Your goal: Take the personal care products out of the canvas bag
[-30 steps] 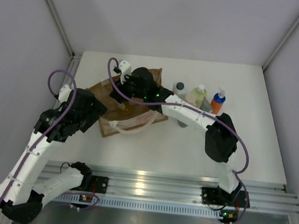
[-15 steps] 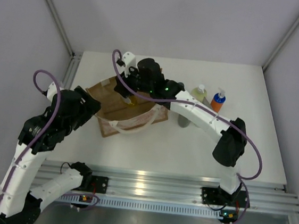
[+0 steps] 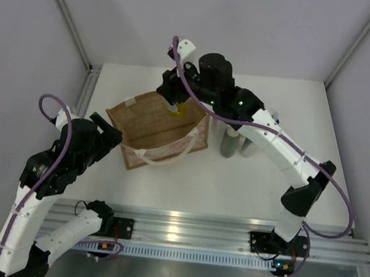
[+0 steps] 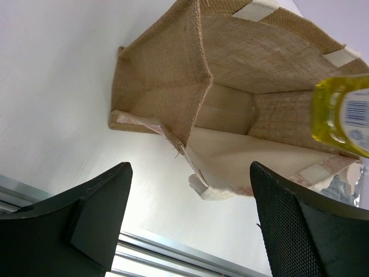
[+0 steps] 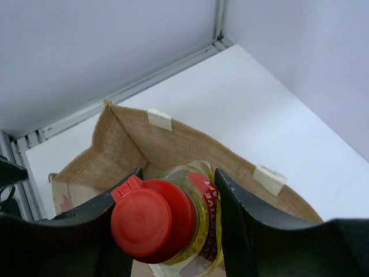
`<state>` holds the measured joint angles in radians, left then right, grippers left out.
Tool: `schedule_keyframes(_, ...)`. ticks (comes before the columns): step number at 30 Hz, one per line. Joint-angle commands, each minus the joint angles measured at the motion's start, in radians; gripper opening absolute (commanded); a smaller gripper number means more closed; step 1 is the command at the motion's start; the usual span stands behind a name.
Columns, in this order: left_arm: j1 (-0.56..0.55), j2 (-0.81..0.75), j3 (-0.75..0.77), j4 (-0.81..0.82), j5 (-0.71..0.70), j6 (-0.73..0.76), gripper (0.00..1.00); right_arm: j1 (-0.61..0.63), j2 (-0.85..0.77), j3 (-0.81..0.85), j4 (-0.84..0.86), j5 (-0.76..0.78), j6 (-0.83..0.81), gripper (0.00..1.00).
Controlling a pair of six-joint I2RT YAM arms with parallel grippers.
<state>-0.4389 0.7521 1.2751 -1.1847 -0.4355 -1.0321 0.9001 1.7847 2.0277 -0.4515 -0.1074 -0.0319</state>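
Two arms reach over the white table (image 3: 187, 178), and only one of them holds something. The right gripper (image 5: 180, 173) is closed on the yellow bottle (image 5: 199, 202). Its two black fingers (image 5: 242, 231) press on opposite sides of the bottle just below the red cap (image 5: 153, 222), and the cap points toward the wrist camera. The bottle hangs in the air above the open mouth of the canvas bag (image 3: 151, 118), close to the bag's far rim. In the left wrist view the bottle's lower end shows in front of the inner wall of the bag and does not touch it.

The bag rests on the table between the two arms with its mouth wide open, so the brown woven walls are visible from inside. Its off-white handles (image 3: 170, 151) fall over the near edge.

The left gripper (image 4: 190, 173) is on the left side of the bag, near it but apart from it. Its jaws stand wide open, and nothing is between them.

To the right of the bag, one grey bottle (image 3: 229, 145) and one paler bottle (image 3: 249, 146) stand upright on the table, just beside each other. The right arm partly covers both, so I cannot tell their exact colours.
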Motion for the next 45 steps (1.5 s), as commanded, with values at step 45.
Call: schedule_keyframes(45, 0.005, 0.067, 0.141, -0.01, 0.035, 0.303, 0.99, -0.874, -0.884, -1.212, 0.62, -0.07, 0.141, 0.0)
